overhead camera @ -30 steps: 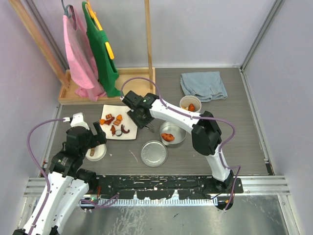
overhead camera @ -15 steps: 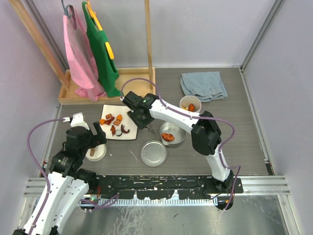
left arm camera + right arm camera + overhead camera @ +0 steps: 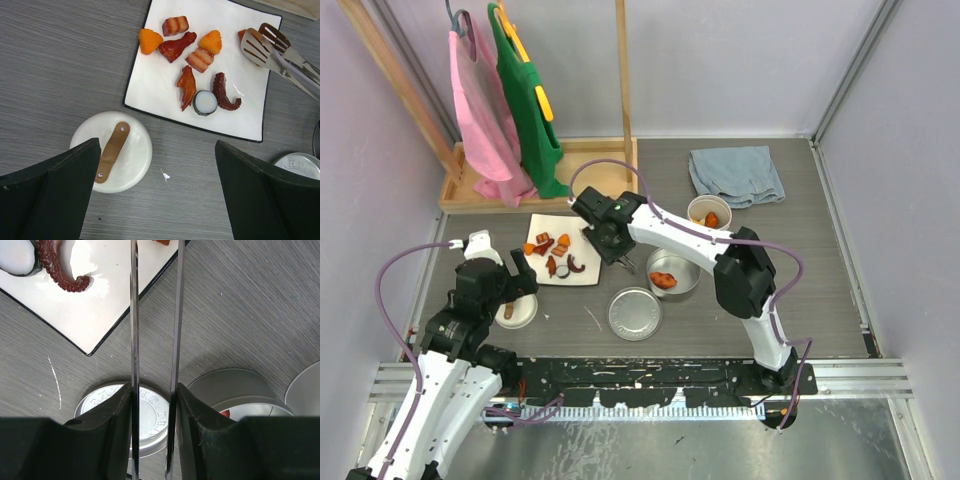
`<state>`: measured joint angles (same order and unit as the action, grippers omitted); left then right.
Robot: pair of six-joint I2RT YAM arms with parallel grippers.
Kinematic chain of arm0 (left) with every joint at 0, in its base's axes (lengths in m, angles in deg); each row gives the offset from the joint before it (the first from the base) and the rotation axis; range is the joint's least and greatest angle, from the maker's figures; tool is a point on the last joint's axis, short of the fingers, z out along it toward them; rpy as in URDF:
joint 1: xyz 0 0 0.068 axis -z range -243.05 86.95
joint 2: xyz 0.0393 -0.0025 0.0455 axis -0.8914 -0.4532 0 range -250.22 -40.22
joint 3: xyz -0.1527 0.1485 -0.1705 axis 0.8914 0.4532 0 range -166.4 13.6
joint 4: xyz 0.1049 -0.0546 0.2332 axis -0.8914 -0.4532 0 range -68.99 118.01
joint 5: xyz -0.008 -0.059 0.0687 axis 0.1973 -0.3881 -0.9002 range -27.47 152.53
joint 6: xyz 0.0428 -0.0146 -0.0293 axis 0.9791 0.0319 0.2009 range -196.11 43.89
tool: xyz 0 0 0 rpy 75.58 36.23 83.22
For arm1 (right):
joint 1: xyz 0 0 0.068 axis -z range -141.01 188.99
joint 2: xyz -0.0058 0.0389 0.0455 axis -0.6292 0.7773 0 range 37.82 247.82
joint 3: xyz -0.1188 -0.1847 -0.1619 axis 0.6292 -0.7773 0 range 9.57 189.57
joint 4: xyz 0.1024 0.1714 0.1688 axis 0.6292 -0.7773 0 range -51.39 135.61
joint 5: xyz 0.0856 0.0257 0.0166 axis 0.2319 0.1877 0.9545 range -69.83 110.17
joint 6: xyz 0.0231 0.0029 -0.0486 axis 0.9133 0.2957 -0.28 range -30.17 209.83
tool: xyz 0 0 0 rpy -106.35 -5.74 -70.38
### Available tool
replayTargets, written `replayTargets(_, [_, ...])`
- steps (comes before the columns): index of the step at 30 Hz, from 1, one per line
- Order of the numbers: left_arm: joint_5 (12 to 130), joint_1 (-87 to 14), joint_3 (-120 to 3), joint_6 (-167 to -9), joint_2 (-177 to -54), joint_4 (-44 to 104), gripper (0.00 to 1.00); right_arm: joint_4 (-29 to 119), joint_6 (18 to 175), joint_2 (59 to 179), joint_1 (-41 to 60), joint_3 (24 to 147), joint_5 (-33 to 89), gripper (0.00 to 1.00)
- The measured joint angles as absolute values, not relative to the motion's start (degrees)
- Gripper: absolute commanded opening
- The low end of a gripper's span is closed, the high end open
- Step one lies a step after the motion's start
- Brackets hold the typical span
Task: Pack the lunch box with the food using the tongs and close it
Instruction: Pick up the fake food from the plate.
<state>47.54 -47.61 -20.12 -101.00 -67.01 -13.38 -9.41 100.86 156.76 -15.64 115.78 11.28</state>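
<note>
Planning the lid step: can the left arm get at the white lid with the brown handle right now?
Probably yes. The left pincer hangs open over the white lid, nothing lies on it, and the tongs are over the plate, clear of it.

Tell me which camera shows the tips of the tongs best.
The left wrist view: both slotted tips of the tongs show clearly over the white plate. The right wrist view shows only their two thin arms between the jaws, tips cut off. The top view mostly hides them under the right arm.
</note>
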Motion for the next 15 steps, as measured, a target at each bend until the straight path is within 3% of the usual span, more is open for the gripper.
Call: replayTargets(15, [47.54,-47.65,-20.12,-101.0,-67.01,-13.38,0.98,-8.04,103.86,153.3,-15.64,113.86,13.93,0.38])
